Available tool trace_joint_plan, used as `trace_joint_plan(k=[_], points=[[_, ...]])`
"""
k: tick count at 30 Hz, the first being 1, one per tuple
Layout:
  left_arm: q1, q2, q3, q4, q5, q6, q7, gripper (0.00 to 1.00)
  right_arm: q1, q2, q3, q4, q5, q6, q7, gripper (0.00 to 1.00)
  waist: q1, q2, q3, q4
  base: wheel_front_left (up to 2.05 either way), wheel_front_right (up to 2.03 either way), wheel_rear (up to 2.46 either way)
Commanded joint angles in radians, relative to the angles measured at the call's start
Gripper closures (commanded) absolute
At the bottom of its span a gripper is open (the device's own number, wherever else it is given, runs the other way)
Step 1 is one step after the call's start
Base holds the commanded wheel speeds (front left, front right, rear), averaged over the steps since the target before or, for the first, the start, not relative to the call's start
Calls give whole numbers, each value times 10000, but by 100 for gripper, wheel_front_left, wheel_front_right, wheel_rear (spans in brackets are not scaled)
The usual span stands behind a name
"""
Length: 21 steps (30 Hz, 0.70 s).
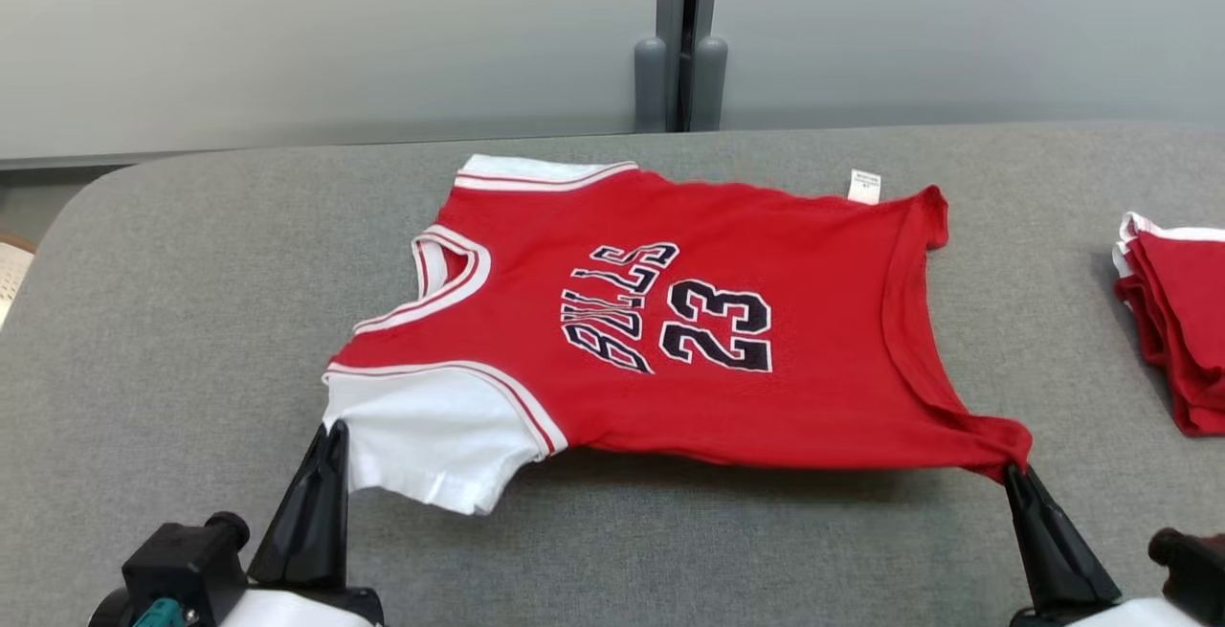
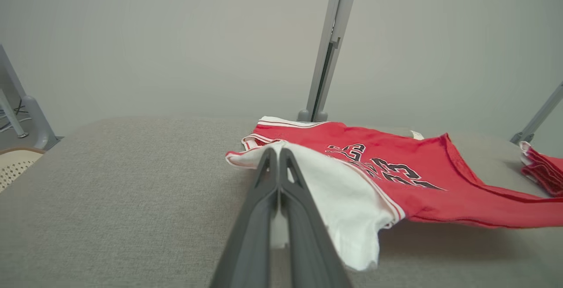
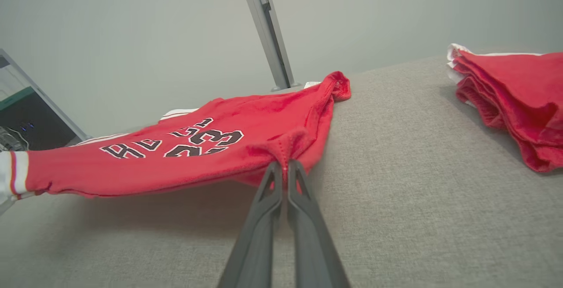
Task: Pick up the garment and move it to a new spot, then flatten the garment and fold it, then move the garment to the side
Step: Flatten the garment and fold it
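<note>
Left tool (image 1: 335,429) and right tool (image 1: 1012,470) clamp the jersey (image 1: 689,321) — folded red pile (image 1: 1182,321) well apart, right.

The garment (image 1: 813,321) spread mid-frame on the table (image 1: 172,340), near corners pinched by the left gripper (image 1: 333,431) at lower left and the right gripper (image 1: 1013,474) at lower right; folded pile (image 1: 1182,321) at right edge, post (image 1: 681,33) behind at top centre

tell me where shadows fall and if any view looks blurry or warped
Head view: even, soft light, faint shadow on the table under the raised near edge of the jersey. Left wrist view: the left end effector looks slightly soft up close. Right wrist view: broader shadow beneath the hem; the post leans steeply.
</note>
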Motion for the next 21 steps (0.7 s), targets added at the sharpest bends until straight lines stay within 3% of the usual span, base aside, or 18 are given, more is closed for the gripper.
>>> trace_joint_plan(k=[1, 4, 10, 21], points=[[304, 47, -38, -438, 73, 120, 270, 100, 362, 108, -182, -363, -150, -4, 275, 100, 0, -1, -150, 9, 0, 0, 0], [670, 85, -98, -1133, 50, 259, 758, 100, 855, 250, -346, -947, -349, -3, 728, 100, 0, -1, -227, -32, 0, 0, 0], [730, 70, -196, -1203, -125, 284, 1176, 100, 987, 294, -527, -1193, -510, -3, 1118, 100, 0, -1, -180, -107, 0, 0, 0], [-944, -27, 22, 1045, -1433, -322, 1146, 100, -238, 508, -642, -105, -319, -3, 1696, 100, 0, -1, 636, -278, 0, 0, 0]])
